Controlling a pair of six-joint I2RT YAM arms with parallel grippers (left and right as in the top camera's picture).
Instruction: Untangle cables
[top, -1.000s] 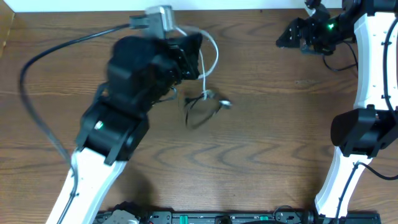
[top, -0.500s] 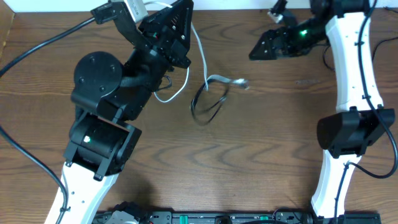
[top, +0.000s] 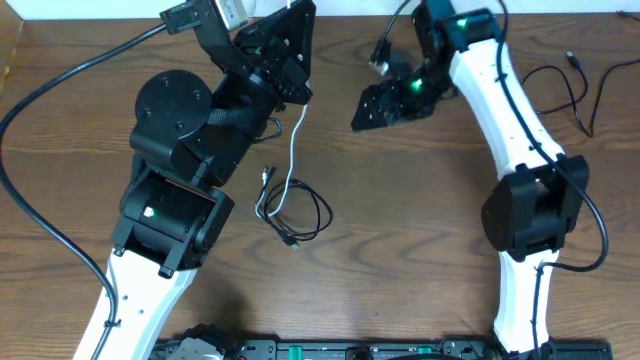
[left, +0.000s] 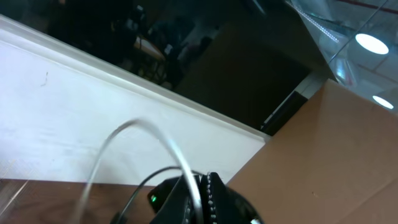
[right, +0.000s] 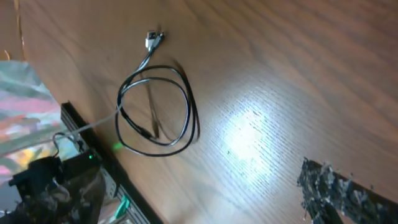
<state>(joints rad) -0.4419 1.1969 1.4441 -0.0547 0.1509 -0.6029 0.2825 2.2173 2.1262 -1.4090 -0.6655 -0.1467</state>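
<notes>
My left gripper (top: 300, 70) is raised at the back of the table and shut on the white cable (top: 296, 140). The white cable hangs down to the table and curls against the black cable (top: 312, 216), which lies in a loose loop. In the left wrist view the white cable (left: 186, 168) arcs up from between the closed fingers (left: 200, 198). My right gripper (top: 370, 108) hovers right of the left gripper, open and empty. The right wrist view shows the black loop (right: 186, 112), its plug (right: 152, 40), a thin stretch of white cable (right: 93, 124) and both fingers (right: 336, 193).
Other thin dark cables (top: 580, 80) lie at the back right corner. A thick black robot wire (top: 40, 100) sweeps across the left side. The right arm (top: 520, 200) stands at the right, and an equipment bar (top: 340, 350) runs along the front edge.
The left gripper has lifted the white cable. The black loop has dropped away and now lies lower and further left on the table. The right arm has swung left toward the middle.
</notes>
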